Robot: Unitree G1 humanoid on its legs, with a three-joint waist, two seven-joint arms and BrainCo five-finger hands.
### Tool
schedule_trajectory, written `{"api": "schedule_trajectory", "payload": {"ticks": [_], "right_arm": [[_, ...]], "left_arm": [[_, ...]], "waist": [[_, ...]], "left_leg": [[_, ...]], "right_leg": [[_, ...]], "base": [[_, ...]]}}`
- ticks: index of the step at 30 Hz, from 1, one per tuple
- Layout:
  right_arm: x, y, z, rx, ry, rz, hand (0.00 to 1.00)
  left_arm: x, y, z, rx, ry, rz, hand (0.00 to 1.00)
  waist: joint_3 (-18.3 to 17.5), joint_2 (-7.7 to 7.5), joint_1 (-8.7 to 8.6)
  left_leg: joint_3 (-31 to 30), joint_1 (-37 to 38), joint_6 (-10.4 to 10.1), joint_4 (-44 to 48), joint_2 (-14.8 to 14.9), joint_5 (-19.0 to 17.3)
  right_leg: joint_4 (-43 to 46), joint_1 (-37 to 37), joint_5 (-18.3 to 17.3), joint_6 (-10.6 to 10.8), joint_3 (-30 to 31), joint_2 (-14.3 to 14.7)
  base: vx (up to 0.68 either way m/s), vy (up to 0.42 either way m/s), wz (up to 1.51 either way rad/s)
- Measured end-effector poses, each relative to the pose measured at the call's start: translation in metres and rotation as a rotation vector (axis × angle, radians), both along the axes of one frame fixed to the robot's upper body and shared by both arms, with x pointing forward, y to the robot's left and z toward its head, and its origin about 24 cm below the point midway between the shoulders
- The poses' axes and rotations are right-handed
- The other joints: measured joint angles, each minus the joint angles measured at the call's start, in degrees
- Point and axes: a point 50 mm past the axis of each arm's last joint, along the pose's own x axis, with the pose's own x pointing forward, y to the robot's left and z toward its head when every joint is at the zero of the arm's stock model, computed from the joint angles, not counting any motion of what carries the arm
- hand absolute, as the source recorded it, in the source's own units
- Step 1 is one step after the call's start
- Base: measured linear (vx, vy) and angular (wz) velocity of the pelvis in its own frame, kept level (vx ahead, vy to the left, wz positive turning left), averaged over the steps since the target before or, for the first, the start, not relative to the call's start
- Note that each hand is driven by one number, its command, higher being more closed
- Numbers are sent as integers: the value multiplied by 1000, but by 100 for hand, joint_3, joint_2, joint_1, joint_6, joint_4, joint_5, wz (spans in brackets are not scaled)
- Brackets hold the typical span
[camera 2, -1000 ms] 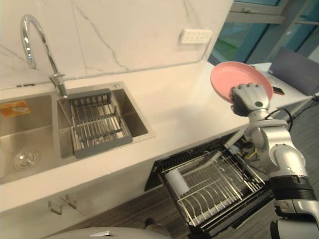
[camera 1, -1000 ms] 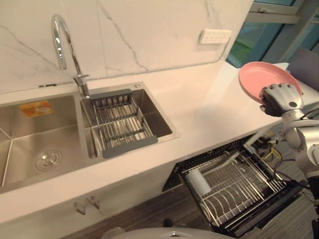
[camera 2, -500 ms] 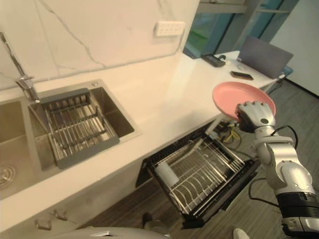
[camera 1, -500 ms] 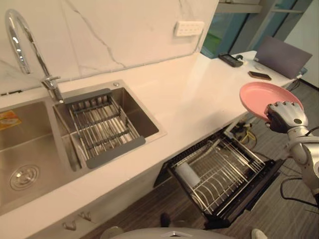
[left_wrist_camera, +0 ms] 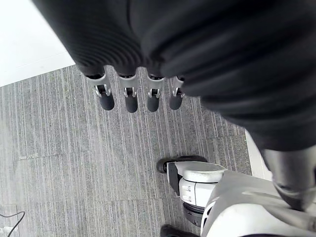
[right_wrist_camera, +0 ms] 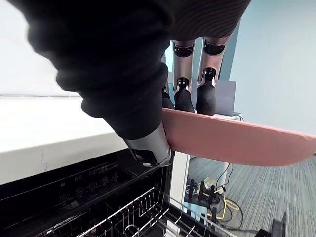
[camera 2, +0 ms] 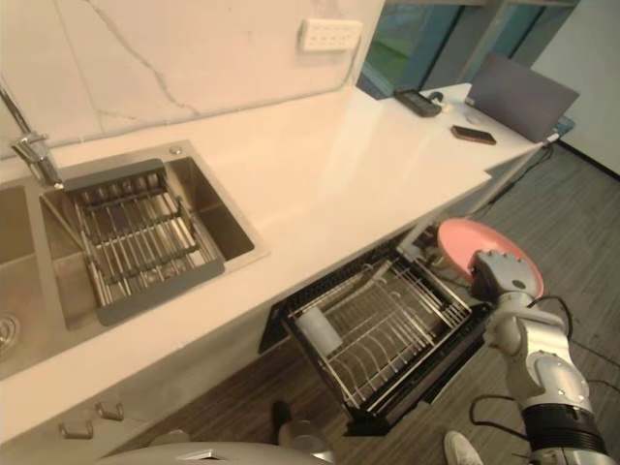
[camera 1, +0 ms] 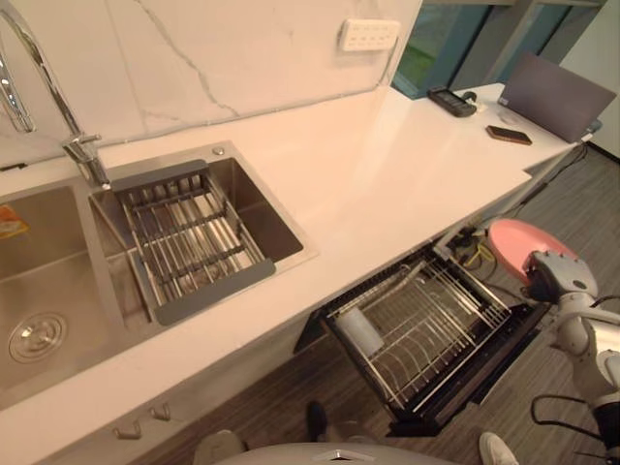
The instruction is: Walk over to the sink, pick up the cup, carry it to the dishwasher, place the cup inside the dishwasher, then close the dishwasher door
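The only label is an orange sticker (camera 1: 8,221) on the back wall of the sink (camera 1: 308,254), well to the left of the dishwasher rack (camera 1: 426,329); its print is too small to read. In the right wrist view a dark panel (right_wrist_camera: 84,190) above the rack carries small pale symbols, also unreadable. A white socket plate (camera 1: 368,34) sits on the marble wall behind the rack.

No cup is in either hand. The right hand (camera 1: 554,276) grips a pink plate (camera 1: 513,247), fingers (right_wrist_camera: 207,96) curled onto one face at the rim. The plate hangs over the floor just off the rack's far right corner, outside it and apart from the wires. It is round, so it has no long axis; its hollow face turns up and toward the counter (camera 1: 387,165), and from the wrist it shows edge-on, close to level with a slight slope.

The rack is pulled out below the counter edge, with a white cylinder (camera 1: 360,332) lying on its side at its left end.

The left hand (left_wrist_camera: 131,101) hangs over grey floor, fingers straight and empty.
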Motion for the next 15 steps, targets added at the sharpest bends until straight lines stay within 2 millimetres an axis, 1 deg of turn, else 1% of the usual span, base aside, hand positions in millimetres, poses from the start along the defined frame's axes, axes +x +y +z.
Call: {"api": "schedule_trajectory", "payload": {"ticks": [2,6,8,10,12,13,15], "right_arm": [[-4,-1,-12,28,29,-24,100],[-7,-1,-24,58,60,-47,100],[-7,2,-30,78,69,-46,100],[-9,5,-41,105,98,-65,100],[-14,6,-58,136,152,-90,100],[-16,7,-63,148,161,-103,100],[-21,9,-76,170,203,-126,100]], "left_arm": [[3,1,0,1,-5,-2,0],[5,-2,0,-15,-20,48,0],[6,-4,0,-28,-29,82,0],[8,-4,-1,-30,-36,85,0],[11,-4,-1,-29,-44,83,0],[11,-4,-1,-30,-45,82,0],[15,-4,-1,-33,-54,80,0]], "waist": [[17,4,22],[91,54,61],[137,69,78],[191,81,98],[252,97,144],[268,110,161],[355,188,178]], "left_leg": [[-45,-24,10,12,-6,6],[-169,-58,19,67,-12,11],[-217,-67,27,80,-12,16],[-273,-80,47,91,-13,29],[-330,-92,61,96,-30,48],[-346,-101,65,98,-36,53],[-444,-187,82,129,-72,66]], "right_leg": [[12,5,0,0,-50,-3],[69,7,-4,9,-103,-6],[99,6,-8,14,-129,-9],[124,7,-23,22,-177,-14],[194,-6,-98,-15,-233,-32],[209,-13,-105,-14,-243,-36],[291,-65,-143,5,-338,-79]], "base": [[21,-9,11],[13,2,8],[-8,0,7],[-21,-9,12],[-23,-5,13],[-22,-3,14],[-20,5,20]]}}
